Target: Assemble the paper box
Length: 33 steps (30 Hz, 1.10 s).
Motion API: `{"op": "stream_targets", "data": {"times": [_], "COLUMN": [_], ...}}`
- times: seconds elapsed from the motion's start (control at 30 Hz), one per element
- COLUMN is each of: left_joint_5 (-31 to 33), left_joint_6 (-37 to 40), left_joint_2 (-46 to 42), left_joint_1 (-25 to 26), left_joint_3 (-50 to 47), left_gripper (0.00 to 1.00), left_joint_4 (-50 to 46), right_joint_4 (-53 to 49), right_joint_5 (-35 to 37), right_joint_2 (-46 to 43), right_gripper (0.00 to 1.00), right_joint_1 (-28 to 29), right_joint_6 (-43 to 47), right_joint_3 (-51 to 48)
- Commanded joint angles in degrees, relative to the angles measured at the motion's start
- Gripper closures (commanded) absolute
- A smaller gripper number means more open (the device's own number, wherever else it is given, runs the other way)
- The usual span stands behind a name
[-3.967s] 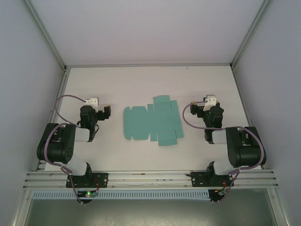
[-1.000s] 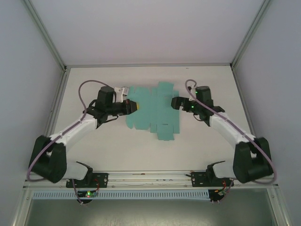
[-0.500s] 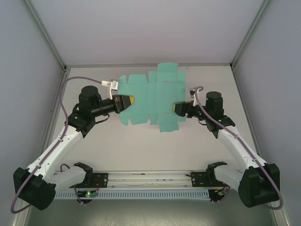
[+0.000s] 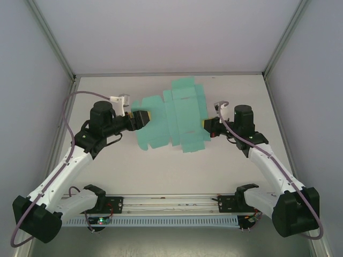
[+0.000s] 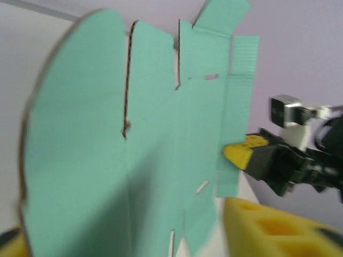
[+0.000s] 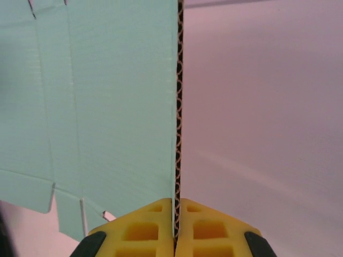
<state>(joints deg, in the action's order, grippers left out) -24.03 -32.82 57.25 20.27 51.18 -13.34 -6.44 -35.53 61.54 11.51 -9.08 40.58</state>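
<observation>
Above the white counter [image 4: 177, 176] the flat teal-green die-cut card sheet of the paper box [image 4: 174, 115] hung in the air, with its long axis running from arm to arm. Our right pincer [image 6: 176, 217] was pinching its right edge tightly. Our left pincer [image 4: 142, 119] stood wide at the left edge, one pad on each side, and we judged it was not clamping.

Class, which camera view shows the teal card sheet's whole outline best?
Top external: the whole card sheet, flaps included, spans from left gripper to right gripper. Left wrist gives a blurred close face; right wrist, one edge pinched in its gripper.
</observation>
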Motion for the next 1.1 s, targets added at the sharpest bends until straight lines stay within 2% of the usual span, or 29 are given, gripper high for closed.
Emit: {"op": "stream_targets", "data": {"times": [0.0,0.1,0.17,0.27,0.37,0.5,0.7,0.83,0.9,0.97,1.07], "left_joint_5": [21.7,36.4,39.2,32.2,23.0,13.4,9.2,5.7,4.7,2.9,1.8], "left_joint_6": [2.1,0.8,-0.3,1.5,2.2,2.7,3.0,2.9,2.1,2.2,1.4], "left_joint_2": [-2.3,-2.1,-1.4,-0.6,1.2,5.6,14.0,18.9,21.0,22.6,25.0], "left_joint_1": [0.4,0.4,0.4,0.4,0.4,0.4,0.4,0.4,0.5,0.4,0.6], "left_joint_3": [-1.3,-1.0,-0.3,-0.5,-0.2,2.6,9.2,12.9,13.8,14.8,16.4], "left_gripper": [0.0,0.0,0.0,0.0,0.0,0.0,0.0,0.0,0.0,0.0,0.0], "left_joint_4": [-13.5,-21.7,-24.6,-20.0,-13.6,-8.6,-7.9,-7.9,-7.1,-6.4,-6.2], "right_joint_4": [-4.6,-6.7,-7.7,-6.3,0.2,8.4,23.1,33.5,40.4,42.9,41.0], "right_joint_5": [7.1,14.5,20.8,28.9,40.7,48.5,59.6,62.9,62.4,59.6,57.1], "right_joint_2": [3.3,7.5,10.4,14.1,16.9,19.9,24.7,28.2,29.6,30.0,30.2], "right_gripper": [1.0,1.0,1.0,1.0,1.0,1.0,1.0,1.0,1.0,1.0,1.0], "right_joint_1": [3.2,7.6,10.8,15.3,19.6,22.6,28.6,30.4,30.7,30.7,31.0], "right_joint_6": [10.1,17.1,22.3,31.2,38.4,47.2,62.7,70.0,72.8,74.5,72.8], "right_joint_3": [3.1,5.7,7.7,9.5,9.5,9.6,6.3,3.4,1.2,0.0,0.9]}}
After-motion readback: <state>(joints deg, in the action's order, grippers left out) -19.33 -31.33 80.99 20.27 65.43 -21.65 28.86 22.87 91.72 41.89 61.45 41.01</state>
